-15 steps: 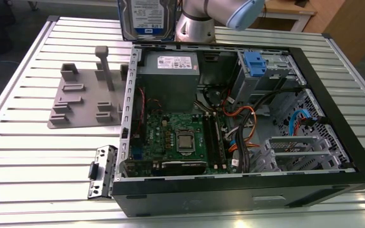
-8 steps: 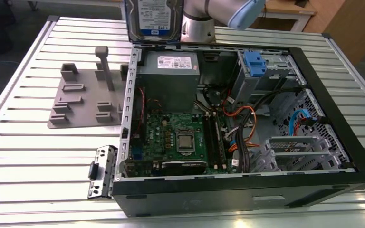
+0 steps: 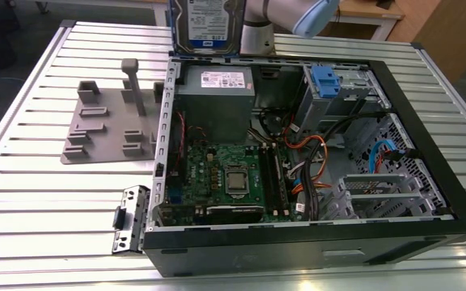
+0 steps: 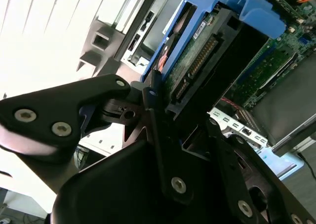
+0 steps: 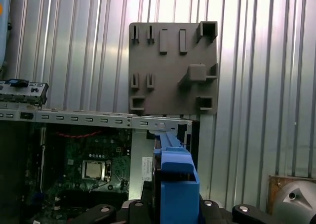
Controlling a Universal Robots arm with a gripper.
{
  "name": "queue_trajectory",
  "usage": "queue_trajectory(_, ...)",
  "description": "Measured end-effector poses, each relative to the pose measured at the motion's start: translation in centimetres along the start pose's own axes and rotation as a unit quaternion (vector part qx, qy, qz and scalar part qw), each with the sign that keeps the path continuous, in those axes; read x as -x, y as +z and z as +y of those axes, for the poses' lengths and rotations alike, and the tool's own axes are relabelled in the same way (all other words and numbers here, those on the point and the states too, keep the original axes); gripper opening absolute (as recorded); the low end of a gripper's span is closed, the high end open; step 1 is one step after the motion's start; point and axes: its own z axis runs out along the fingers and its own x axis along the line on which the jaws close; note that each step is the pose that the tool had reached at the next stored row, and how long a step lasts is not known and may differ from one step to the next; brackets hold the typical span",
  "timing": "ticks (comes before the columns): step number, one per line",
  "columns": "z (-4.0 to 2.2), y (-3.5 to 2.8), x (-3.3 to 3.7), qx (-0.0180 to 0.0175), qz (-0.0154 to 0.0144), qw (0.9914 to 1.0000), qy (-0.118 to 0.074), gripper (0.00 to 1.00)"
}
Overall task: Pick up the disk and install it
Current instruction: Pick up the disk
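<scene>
Inspection of the station as found. 1 slatted metal table (image 3: 22, 200) carries everything. On it lies 1 open computer case (image 3: 298, 251), black-walled, side panel off and interior facing up. Just beside the case, on the exterior view's left, lies 1 grey fixture plate (image 3: 107, 130) with several raised blocks and 1 tall post (image 3: 134, 85). The first wrist view shows this plate flat on the slats beyond the case rim. Inside the case are 1 grey power supply (image 3: 213, 103) with a white sticker, 1 green motherboard (image 3: 225, 176) with 1 square processor socket (image 3: 237, 180), and 1 metal drive cage (image 3: 342, 100) topped by 1 small blue latch piece (image 3: 324, 80). 1 blue cable (image 3: 383, 148) and a bundle of orange cables (image 3: 314, 145) run across the case floor. 1 robot arm (image 3: 290, 15) enters at the far side. Its gripper (image 4: 183, 112) is clamped on the disk (image 3: 206, 24), with black fingers (image 4: 153, 93) pressed against the blue carrier on both sides of the connector end. There is 1 disk. It is held upright in the air, label towards the exterior camera, at the far rim of the case near the power supply corner, touching neither case nor table.
</scene>
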Motion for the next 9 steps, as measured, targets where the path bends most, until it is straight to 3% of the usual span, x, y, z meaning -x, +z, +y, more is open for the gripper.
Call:
queue_trajectory(5, -0.87, 0.00, -0.46, 0.0003, 0.0000, 1.00000, 0.000, 0.36)
queue_trajectory(9, -1.23, 0.01, -1.09, 0.0003, 0.0000, 1.00000, 0.000, 0.36)
